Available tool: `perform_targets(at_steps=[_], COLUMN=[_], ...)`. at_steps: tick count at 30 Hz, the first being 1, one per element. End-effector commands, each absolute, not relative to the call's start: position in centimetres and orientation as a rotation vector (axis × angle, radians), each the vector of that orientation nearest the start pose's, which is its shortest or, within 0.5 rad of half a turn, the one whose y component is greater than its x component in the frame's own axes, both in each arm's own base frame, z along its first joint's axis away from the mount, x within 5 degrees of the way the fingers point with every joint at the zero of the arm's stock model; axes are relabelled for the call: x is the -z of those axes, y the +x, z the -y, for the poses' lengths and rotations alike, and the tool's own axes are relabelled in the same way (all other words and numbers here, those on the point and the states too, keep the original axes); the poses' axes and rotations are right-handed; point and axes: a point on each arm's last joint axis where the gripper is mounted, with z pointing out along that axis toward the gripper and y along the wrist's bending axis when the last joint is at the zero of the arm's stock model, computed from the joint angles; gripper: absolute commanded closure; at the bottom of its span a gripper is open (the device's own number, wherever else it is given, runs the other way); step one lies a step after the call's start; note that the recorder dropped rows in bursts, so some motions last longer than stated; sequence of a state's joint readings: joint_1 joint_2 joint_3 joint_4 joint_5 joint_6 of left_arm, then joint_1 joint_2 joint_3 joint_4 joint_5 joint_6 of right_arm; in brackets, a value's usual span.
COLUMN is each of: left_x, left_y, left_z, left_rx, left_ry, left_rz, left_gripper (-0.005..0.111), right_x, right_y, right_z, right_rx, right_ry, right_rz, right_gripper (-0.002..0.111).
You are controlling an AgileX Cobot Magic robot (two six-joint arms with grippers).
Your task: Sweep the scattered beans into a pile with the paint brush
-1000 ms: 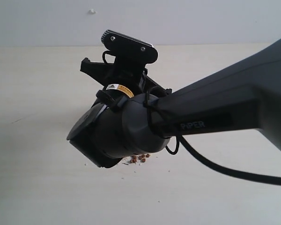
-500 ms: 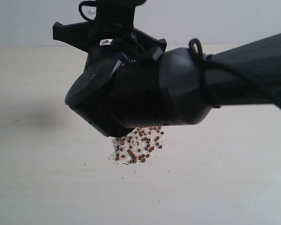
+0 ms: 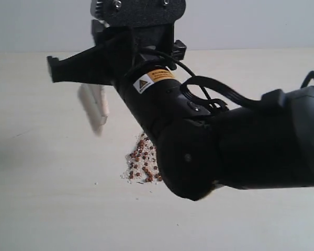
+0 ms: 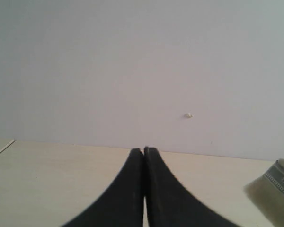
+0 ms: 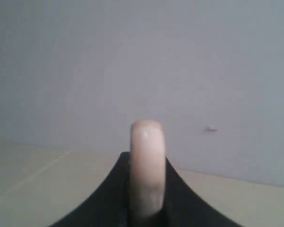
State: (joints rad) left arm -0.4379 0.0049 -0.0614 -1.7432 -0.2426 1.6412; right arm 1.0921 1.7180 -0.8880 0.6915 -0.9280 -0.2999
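Observation:
The pile (image 3: pixel 141 162) of reddish-brown beans and whitish crumbs lies on the pale table (image 3: pixel 36 209); my right arm (image 3: pixel 225 141) covers its right part. The paint brush (image 3: pixel 92 107) shows as a pale, blurred strip hanging to the left of the pile, under the black gripper body. In the right wrist view the right gripper (image 5: pixel 146 157) is shut on the brush's cream handle (image 5: pixel 146 175), seen edge-on and sticking out past the fingertips. Ferrule and bristles cannot be made out there. The left gripper (image 4: pixel 143 150) is shut with nothing in it, over bare table.
A few stray crumbs (image 3: pixel 96 183) lie left of the pile. The paint brush's grey-green head with its stitched-looking band (image 4: pixel 274 189) sits at the edge of the left wrist view. A pale wall (image 3: pixel 251 26) rises behind the table's far edge.
My right arm has swung and turned. It hid most of the beans a second ago; now the pile shows beside it and the brush appears to its left.

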Motion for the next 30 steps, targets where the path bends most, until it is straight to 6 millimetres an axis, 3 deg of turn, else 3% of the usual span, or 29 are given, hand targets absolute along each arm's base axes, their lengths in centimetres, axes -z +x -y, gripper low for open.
perform_targets(at_steps=[1, 5, 8, 17, 25, 30], left_x=[-22.8, -22.8, -22.8, -22.8, -22.8, -22.8], left_y=[5.5, 5.5, 5.5, 5.5, 5.5, 5.5], left_z=[0.3, 0.3, 0.3, 0.3, 0.3, 0.3], left_rx=[0.271, 0.271, 0.271, 0.271, 0.271, 0.271], left_ry=[0.058, 0.058, 0.058, 0.058, 0.058, 0.058], left_rz=[-1.476, -1.476, -1.476, -1.476, -1.476, -1.476], left_gripper=[0.107, 0.107, 0.107, 0.107, 0.107, 0.107], right_x=[-25.9, -25.7, -24.8, -20.4, -17.3, -15.4], right_y=[18.3, 17.5, 17.2, 17.1, 19.3, 21.9], right_z=[-30.6, -30.9, -30.4, -27.1, -26.1, -24.8], right_rx=[-0.75, -0.792, -0.82, -0.954, -1.027, -0.961], right_ry=[-0.582, -0.699, -0.682, -0.655, -0.584, -0.551], right_rz=[-1.469, -1.457, -1.479, -1.54, -1.697, -1.811], right_gripper=[0.108, 0.108, 0.108, 0.108, 0.108, 0.108])
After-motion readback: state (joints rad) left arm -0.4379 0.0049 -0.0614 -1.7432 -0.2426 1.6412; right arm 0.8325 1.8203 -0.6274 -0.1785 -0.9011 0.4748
